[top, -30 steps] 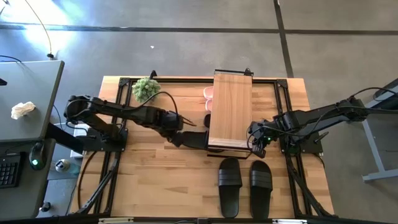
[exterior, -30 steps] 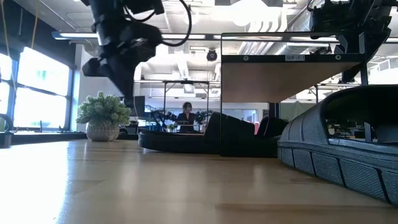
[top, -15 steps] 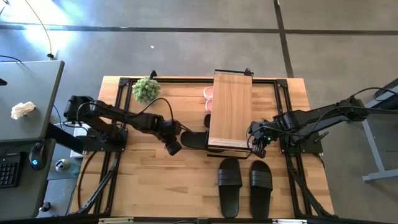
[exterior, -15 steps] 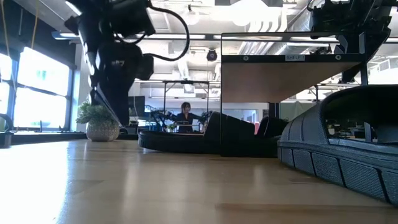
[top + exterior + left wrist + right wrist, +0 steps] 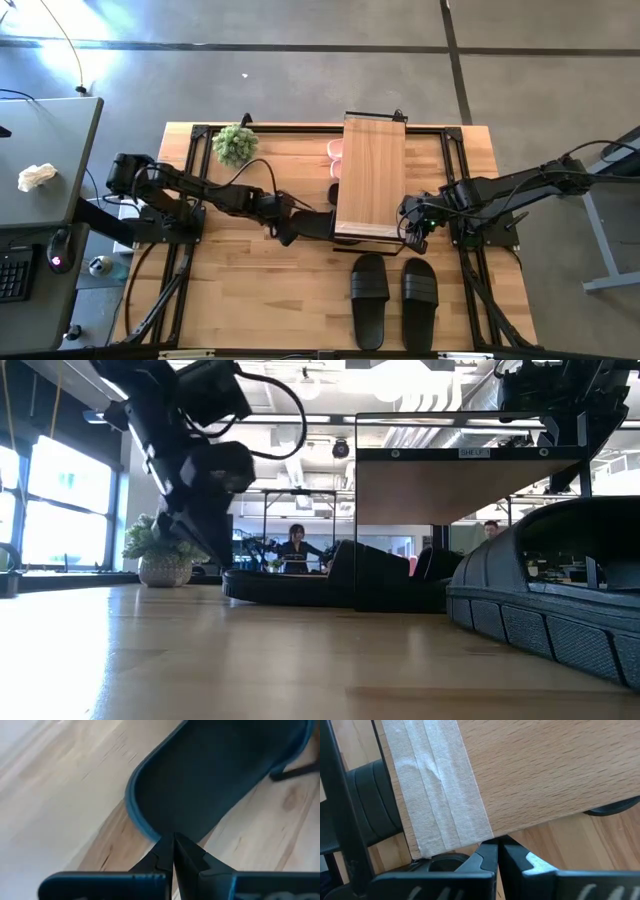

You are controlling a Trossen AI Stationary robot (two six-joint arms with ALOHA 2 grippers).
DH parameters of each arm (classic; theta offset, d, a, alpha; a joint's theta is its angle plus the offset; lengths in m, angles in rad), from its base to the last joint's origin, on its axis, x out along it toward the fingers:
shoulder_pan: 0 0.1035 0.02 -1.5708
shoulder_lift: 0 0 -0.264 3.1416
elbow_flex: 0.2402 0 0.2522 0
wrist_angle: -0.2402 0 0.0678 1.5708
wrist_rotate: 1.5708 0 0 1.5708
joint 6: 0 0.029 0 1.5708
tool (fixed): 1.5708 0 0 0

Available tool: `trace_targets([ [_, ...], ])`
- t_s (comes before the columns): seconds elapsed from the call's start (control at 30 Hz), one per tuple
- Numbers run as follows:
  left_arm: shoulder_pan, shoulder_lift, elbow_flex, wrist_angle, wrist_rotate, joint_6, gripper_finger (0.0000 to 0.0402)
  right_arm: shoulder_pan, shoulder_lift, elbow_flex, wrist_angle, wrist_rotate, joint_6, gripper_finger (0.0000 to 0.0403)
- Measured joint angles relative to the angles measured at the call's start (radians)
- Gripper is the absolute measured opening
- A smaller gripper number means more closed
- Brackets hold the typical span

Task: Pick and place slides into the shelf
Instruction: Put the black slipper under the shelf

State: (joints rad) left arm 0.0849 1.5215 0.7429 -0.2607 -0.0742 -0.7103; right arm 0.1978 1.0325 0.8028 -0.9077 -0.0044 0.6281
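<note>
My left gripper (image 5: pixel 287 236), fingers pressed together and holding nothing, sits at the heel of a black slide (image 5: pixel 313 224) lying half under the shelf (image 5: pixel 368 176) (pink slides (image 5: pixel 336 149) peek out behind it). My right gripper (image 5: pixel 413 240), fingers likewise together, touches the shelf's near corner; one black pair (image 5: pixel 393 297) waits on the table (image 5: pixel 240 290).

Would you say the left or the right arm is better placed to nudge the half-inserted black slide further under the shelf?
Left: its shut gripper sits at the black slide's exposed end, while the right gripper waits across the shelf.
</note>
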Motion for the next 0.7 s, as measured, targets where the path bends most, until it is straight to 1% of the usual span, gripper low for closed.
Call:
trace_targets([
  [0.13,0.0,0.023,0.005,0.008,-0.006,-0.045,0.0,0.0,0.0,0.0,0.0,-0.002,0.0,0.0],
  [0.2,0.0,0.029,0.004,-0.014,-0.005,-0.053,0.0,0.0,0.0,0.0,0.001,-0.004,0.0,0.0],
  [0.4,0.0,0.052,0.005,0.028,-0.006,-0.059,0.0,0.0,0.0,0.0,0.0,-0.005,-0.004,0.0],
  [0.57,0.0,0.05,0.011,0.026,-0.01,-0.06,0.0,0.0,0.0,0.0,0.0,-0.005,-0.003,0.0],
  [0.7,0.0,0.046,0.011,0.046,0.013,-0.049,0.0,0.0,0.0,0.0,0.0,-0.005,-0.004,0.0],
])
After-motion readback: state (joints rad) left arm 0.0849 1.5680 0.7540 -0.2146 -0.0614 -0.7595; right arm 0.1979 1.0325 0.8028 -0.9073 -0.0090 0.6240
